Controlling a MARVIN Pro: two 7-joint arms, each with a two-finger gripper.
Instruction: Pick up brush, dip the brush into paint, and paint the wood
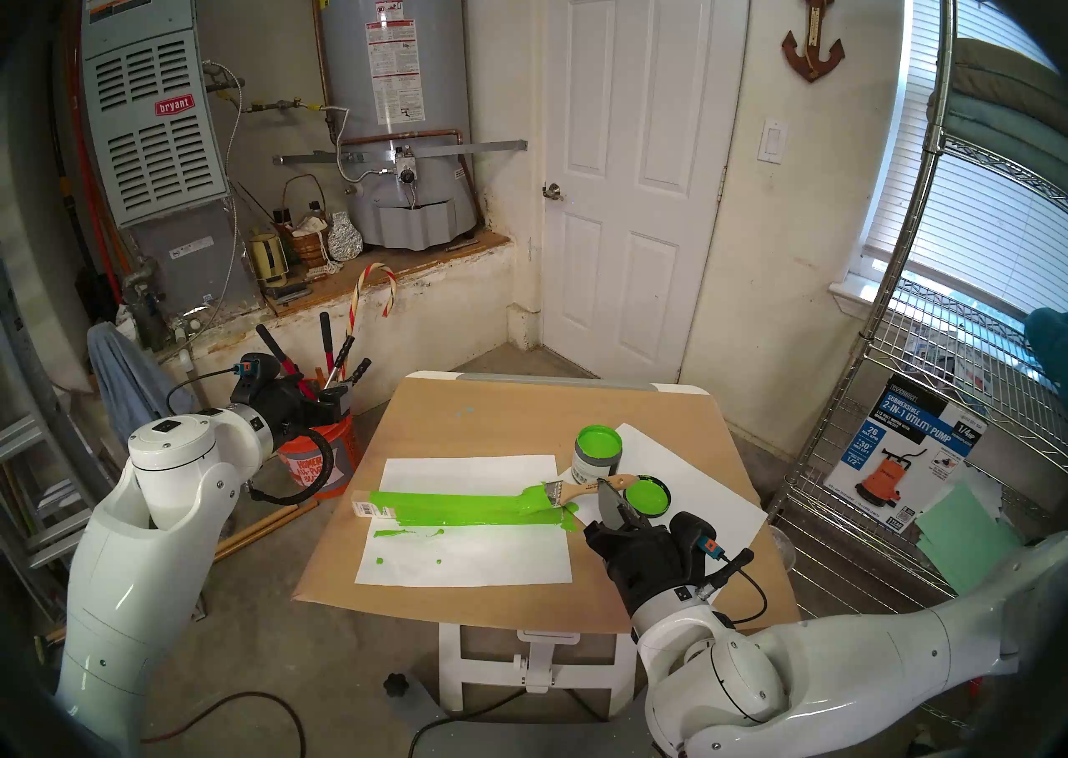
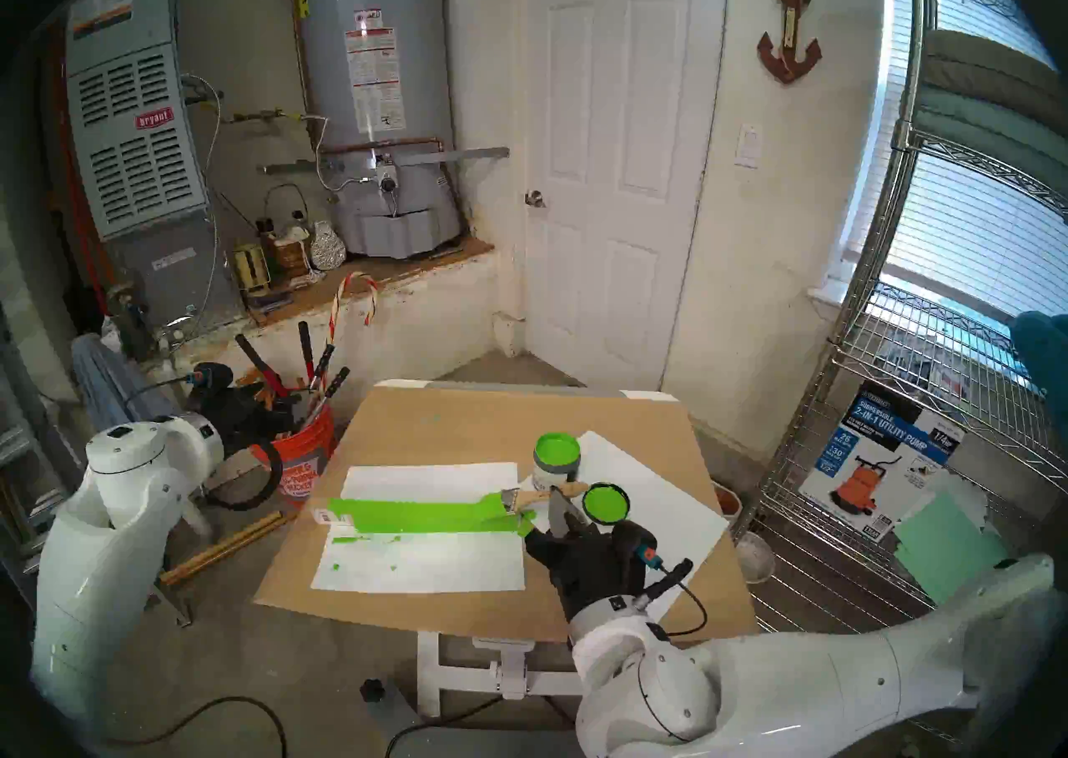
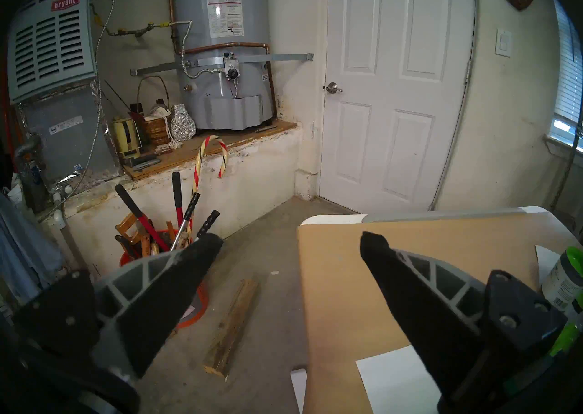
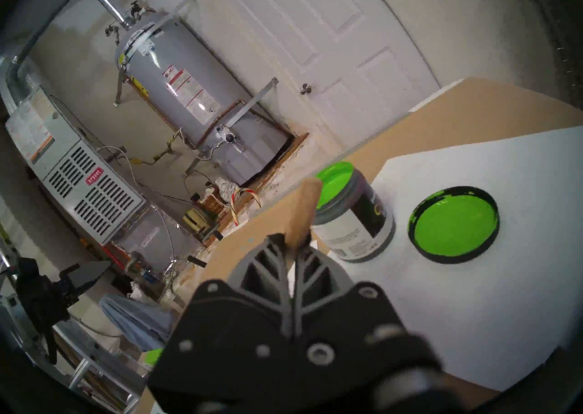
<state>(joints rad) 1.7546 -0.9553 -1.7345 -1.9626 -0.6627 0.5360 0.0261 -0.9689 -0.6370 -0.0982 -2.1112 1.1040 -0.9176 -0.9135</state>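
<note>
On the white paper sheet (image 1: 462, 560) lies the wood (image 1: 456, 505), glossy lime green except its barcode end. Right gripper (image 1: 611, 499) clamps the brush (image 1: 563, 492), bristles on the strip; left gripper (image 3: 291, 239) gapes empty.

Table (image 1: 462, 421) at lower centre: wood (image 1: 456, 505) lying across paper sheet (image 1: 462, 560), brush (image 1: 569, 490) at its right end, paint jar (image 1: 597, 453) behind, lid (image 1: 646, 497) right of brush, bucket (image 1: 315, 459) left of table.
</note>
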